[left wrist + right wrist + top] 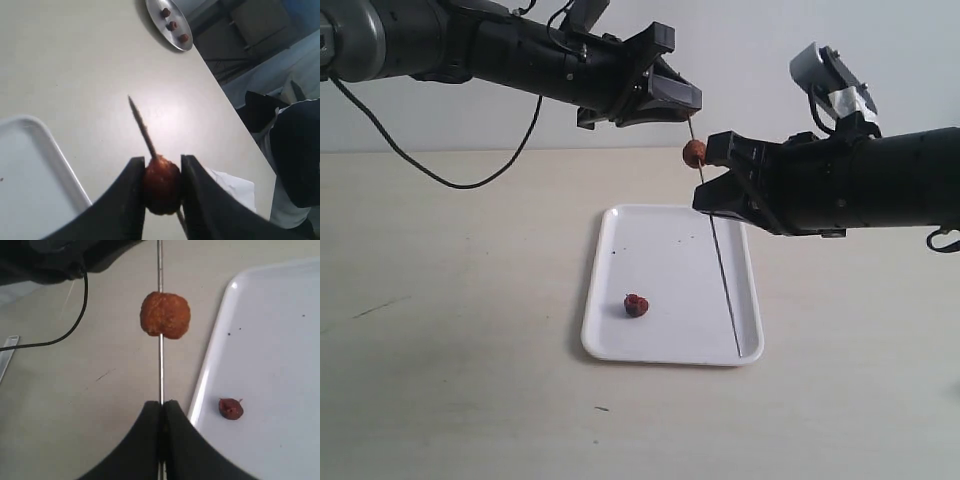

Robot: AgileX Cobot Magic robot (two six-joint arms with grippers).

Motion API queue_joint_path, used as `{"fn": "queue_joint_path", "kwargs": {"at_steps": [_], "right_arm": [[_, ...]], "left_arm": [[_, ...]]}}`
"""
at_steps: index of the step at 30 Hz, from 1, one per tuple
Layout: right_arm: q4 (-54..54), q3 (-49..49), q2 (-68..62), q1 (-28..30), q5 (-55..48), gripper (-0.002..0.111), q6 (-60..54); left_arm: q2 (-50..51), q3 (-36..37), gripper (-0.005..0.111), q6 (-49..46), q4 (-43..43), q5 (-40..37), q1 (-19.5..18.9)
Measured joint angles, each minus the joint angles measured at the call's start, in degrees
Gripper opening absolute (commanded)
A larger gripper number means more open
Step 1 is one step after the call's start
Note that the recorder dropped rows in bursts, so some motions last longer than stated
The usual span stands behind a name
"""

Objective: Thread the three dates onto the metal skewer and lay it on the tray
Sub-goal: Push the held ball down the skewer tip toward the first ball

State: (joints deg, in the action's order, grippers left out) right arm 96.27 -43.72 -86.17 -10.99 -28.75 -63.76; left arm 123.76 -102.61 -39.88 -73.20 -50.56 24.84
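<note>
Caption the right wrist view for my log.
The right gripper pinches the skewer near a threaded date; another date lies on the tray.

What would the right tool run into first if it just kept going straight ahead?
Probably nothing new: the right tool is shut on the metal skewer, which crosses its path. Beyond that only table shows; the skewered date sits just above that line, though depth is unclear.

Open desk (450, 330) lies left of and before the tray (660, 250); the slanting metal skewer (725, 290) bars its right side, a loose date (636, 305) its left part.
</note>
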Motion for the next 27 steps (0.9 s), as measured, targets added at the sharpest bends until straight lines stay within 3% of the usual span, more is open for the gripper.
{"fn": "queue_joint_path", "kwargs": {"at_steps": [7,16,27], "right_arm": [[2.0,-1.0,0.0,0.0,1.6,0.0,-4.6],[2.7,-2.5,0.0,0.0,3.2,0.0,-4.8],[3.3,-2.8,0.0,0.0,6.1,0.0,-7.4]], "left_arm": [[0.0,0.0,0.026,-0.2,-0.4,-0.5,0.1],[-0.1,0.0,0.052,-0.7,-0.6,-1.6,0.1],[-0.1,0.0,0.053,-1.7,-1.2,-3.4,0.4]]}}
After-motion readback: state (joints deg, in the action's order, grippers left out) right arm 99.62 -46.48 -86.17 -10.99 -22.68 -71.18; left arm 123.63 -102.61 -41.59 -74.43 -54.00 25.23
